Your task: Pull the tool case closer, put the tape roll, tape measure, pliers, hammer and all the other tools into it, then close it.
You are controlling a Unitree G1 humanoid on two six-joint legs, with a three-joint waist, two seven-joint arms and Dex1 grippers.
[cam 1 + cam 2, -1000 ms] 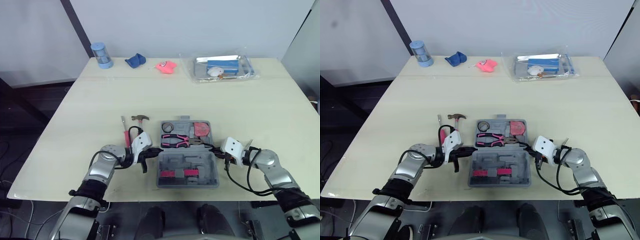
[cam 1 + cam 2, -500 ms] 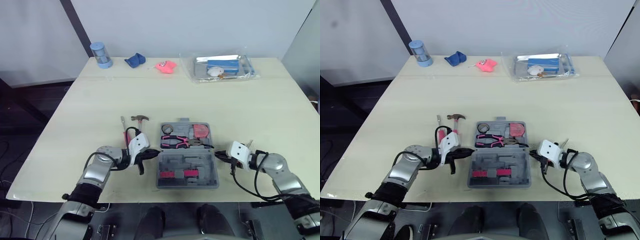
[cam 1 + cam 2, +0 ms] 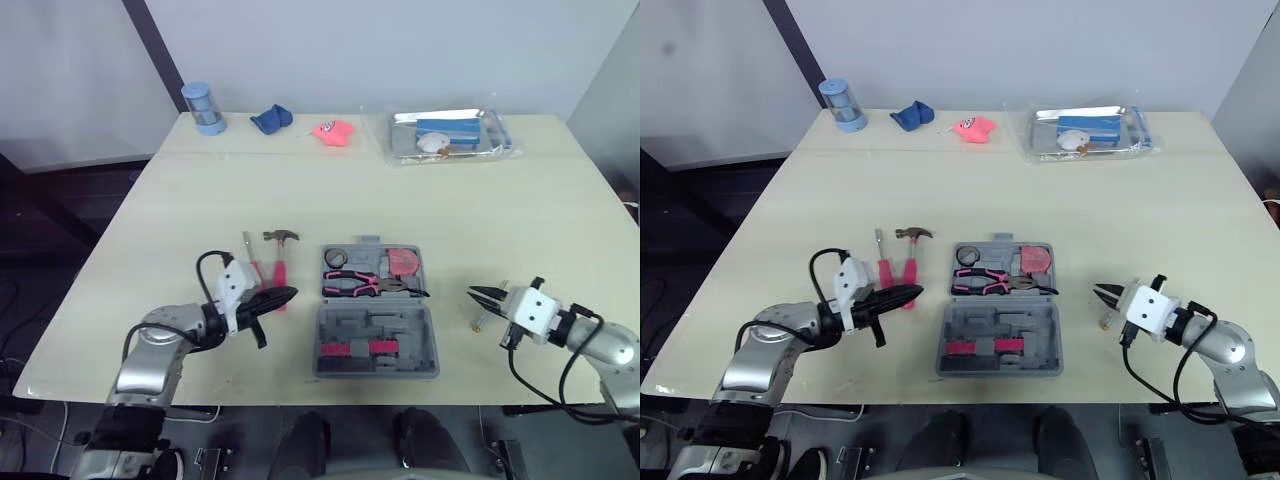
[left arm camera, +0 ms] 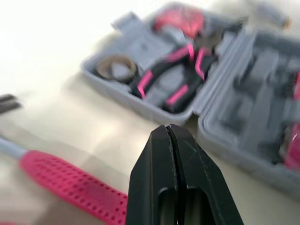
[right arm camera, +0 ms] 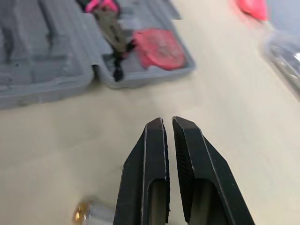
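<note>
The grey tool case (image 3: 378, 325) lies open near the table's front edge. Its far half holds the tape roll (image 3: 335, 257), the pink-handled pliers (image 3: 360, 283) and the red tape measure (image 3: 404, 260). The hammer (image 3: 279, 256) and a screwdriver (image 3: 248, 252) lie on the table left of the case. My left gripper (image 3: 286, 295) is shut and empty, just left of the case and over the hammer's pink handle (image 4: 70, 185). To the right of the case, my right gripper (image 3: 476, 293) is shut and empty, beside a small metal tool (image 5: 88, 214).
Along the far edge stand a blue cup (image 3: 198, 108), a blue cloth (image 3: 270, 120), a pink object (image 3: 333, 132) and a clear bag of items (image 3: 445, 135). Bare tabletop (image 3: 400, 200) stretches between these and the case.
Both grippers have drawn away from the case's sides, the left one leftward and the right one rightward. The case has stayed in place.
</note>
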